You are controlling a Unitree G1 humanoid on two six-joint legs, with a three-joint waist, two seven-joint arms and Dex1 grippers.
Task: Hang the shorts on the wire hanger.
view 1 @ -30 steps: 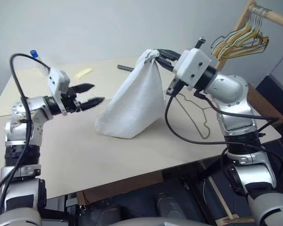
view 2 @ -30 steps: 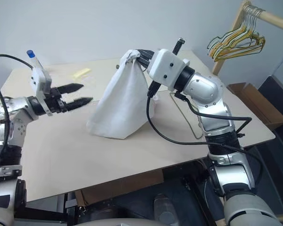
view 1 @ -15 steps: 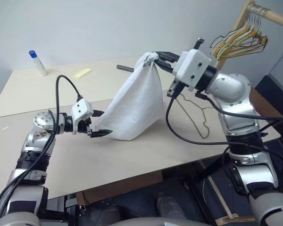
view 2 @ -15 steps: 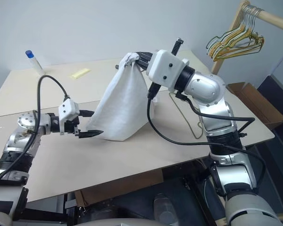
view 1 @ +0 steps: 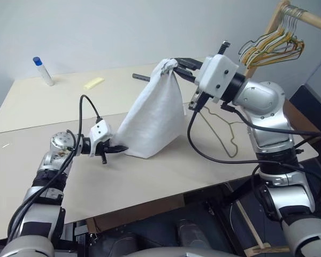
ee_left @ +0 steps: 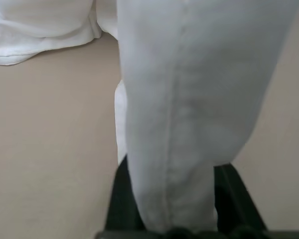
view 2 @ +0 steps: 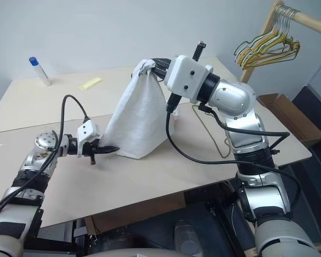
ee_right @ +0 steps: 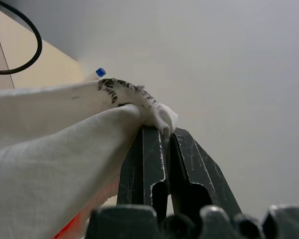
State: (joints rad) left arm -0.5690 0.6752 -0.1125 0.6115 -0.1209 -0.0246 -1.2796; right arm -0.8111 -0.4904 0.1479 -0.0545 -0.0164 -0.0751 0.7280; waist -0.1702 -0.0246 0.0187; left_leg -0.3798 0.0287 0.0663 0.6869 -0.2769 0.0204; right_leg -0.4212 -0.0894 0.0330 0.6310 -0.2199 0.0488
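Beige table (view 1: 150,176) carries the work: right pincer (view 1: 177,62) pinches the shorts (view 1: 152,120) aloft at twelve o'clock, left pincer (view 1: 119,149) closes on their hem at nine, while the wire hanger (view 1: 224,131) lies unthreaded at three, so hanging remains undone.

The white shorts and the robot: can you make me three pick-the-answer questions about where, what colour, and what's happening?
1. Where does the thin bare metal wire hanger lie?
A. on the beige table, under the right arm
B. on the wooden rail
C. on the floor

2. What colour is the cap of the small white tube?
A. red
B. blue
C. green

3. How do the white thin-fabric shorts hang?
A. flat on the table
B. lifted by the right gripper, left gripper closing on a low edge
C. draped on the hanger

Answers: 1 A, it rests on the tabletop. 2 B, the cap is blue. 3 B, the right gripper is shut on cloth, the left still closing.
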